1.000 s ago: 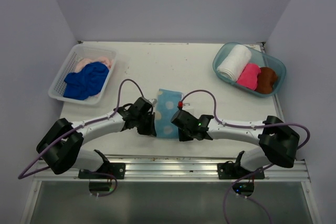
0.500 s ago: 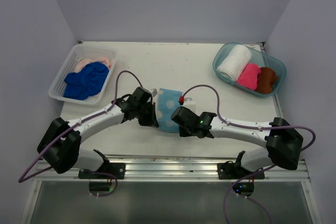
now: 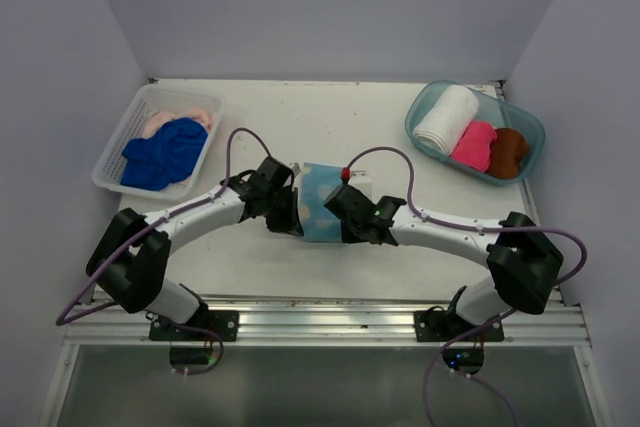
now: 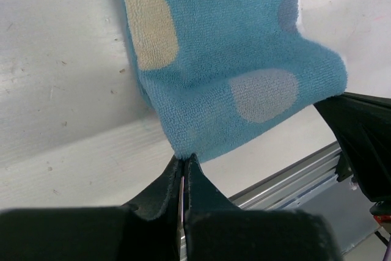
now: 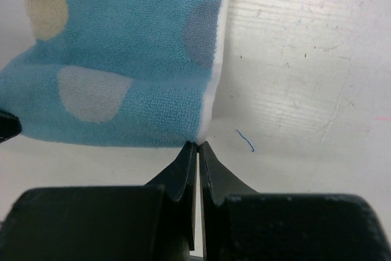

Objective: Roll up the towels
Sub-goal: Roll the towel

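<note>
A light blue towel with pale spots (image 3: 318,205) lies at the table's near middle, its near edge lifted and folded back. My left gripper (image 3: 289,219) is shut on its near left corner (image 4: 183,151). My right gripper (image 3: 345,230) is shut on its near right corner (image 5: 201,136). A royal blue towel (image 3: 165,152) and a pale peach towel (image 3: 180,118) lie loose in the white lattice basket (image 3: 111,162) at the left. Rolled white (image 3: 446,119), hot pink (image 3: 474,145) and brown (image 3: 508,152) towels sit in the clear teal tub (image 3: 419,134) at the right.
Grey walls close in the table on three sides. A metal rail (image 3: 320,322) runs along the near edge, also seen in the left wrist view (image 4: 293,178). Purple cables (image 3: 235,162) arch over both arms.
Both grippers have moved away from me with the towel's near corners, folding the near edge back over the rest. The visible towel patch is shorter.
</note>
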Controlling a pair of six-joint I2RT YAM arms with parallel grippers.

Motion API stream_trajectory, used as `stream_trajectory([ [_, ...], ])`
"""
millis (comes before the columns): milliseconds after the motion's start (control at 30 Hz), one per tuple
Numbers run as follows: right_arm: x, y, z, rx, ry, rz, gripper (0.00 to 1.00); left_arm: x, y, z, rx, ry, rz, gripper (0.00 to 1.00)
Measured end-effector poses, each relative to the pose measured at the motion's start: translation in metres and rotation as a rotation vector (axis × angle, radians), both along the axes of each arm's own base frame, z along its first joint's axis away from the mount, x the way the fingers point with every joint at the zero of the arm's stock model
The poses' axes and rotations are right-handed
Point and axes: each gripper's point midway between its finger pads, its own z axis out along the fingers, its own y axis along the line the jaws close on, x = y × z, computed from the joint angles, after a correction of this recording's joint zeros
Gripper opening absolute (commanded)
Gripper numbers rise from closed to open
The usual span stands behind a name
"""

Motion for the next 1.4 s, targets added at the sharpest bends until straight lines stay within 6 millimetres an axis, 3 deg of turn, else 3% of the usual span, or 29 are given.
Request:
stream_trajectory([
  [133,0.011,-0.003,-0.004,-0.002,0.003,-0.014,0.00,0.005,0.000,-0.004,0.005,0.008,0.010,0.00],
  [433,0.025,-0.005,0.006,0.011,-0.019,-0.024,0.00,0.027,-0.008,0.018,-0.032,-0.055,0.011,0.00],
  [567,0.019,-0.004,0.008,0.036,-0.011,-0.016,0.00,0.020,-0.006,0.014,-0.040,-0.044,-0.011,0.00],
  [767,-0.018,0.001,0.002,0.090,0.038,0.030,0.00,-0.017,0.007,0.000,-0.057,0.032,-0.042,0.00],
  [933,-0.040,0.005,0.001,0.129,0.069,0.053,0.00,-0.032,0.011,0.015,-0.097,0.020,-0.058,0.00],
  [1100,-0.038,0.006,0.012,0.153,0.050,0.044,0.00,-0.031,0.010,0.028,-0.115,-0.010,-0.059,0.00],
  [1400,-0.017,0.018,0.024,0.116,0.008,0.031,0.00,-0.011,0.002,0.028,-0.082,0.000,-0.045,0.00],
])
